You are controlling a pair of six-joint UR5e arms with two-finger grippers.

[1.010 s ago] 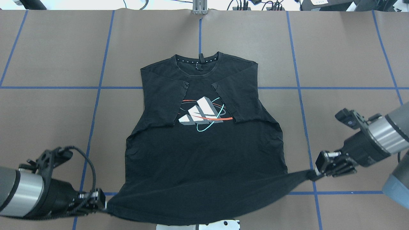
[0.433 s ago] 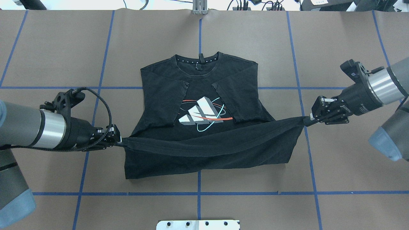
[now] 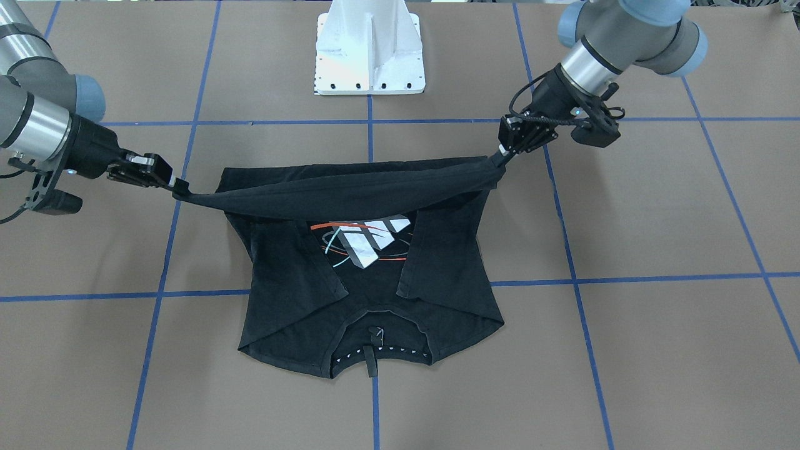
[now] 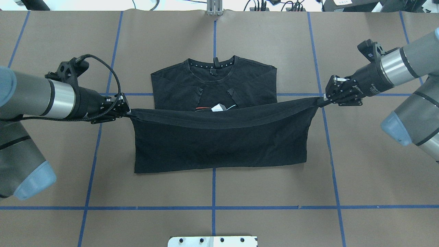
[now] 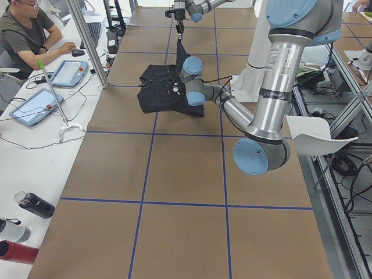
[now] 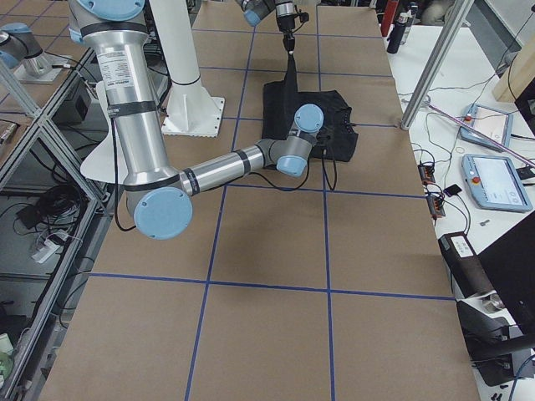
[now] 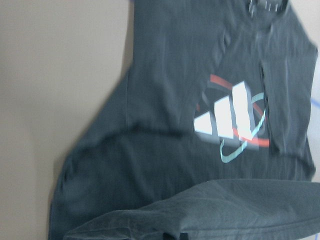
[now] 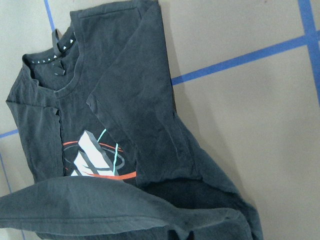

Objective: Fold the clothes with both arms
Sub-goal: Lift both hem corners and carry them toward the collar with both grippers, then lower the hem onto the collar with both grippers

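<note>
The black T-shirt [image 4: 219, 144] lies front up in the middle of the table, collar away from me, sleeves folded in. My left gripper [image 4: 128, 111] is shut on the left hem corner. My right gripper [image 4: 324, 100] is shut on the right hem corner. The hem hangs taut between them, lifted above the chest, with the lower half doubled back. The logo [image 4: 216, 108] is mostly hidden in the overhead view. It shows in the front view [image 3: 362, 240] and in both wrist views [image 7: 232, 122] [image 8: 95, 157]. In the front view the left gripper [image 3: 503, 150] is on the right and the right gripper [image 3: 178, 185] on the left.
The white pedestal base [image 3: 370, 50] stands at my side of the table. Blue tape lines [image 4: 213, 188] grid the brown table top. An operator [image 5: 26, 35] sits at a side bench with tablets [image 5: 72, 72]. Bottles [image 5: 32, 204] lie there too.
Both grippers have carried the hem from the table's near edge away from me toward the collar. The lower half now folds back and covers most of the logo.
</note>
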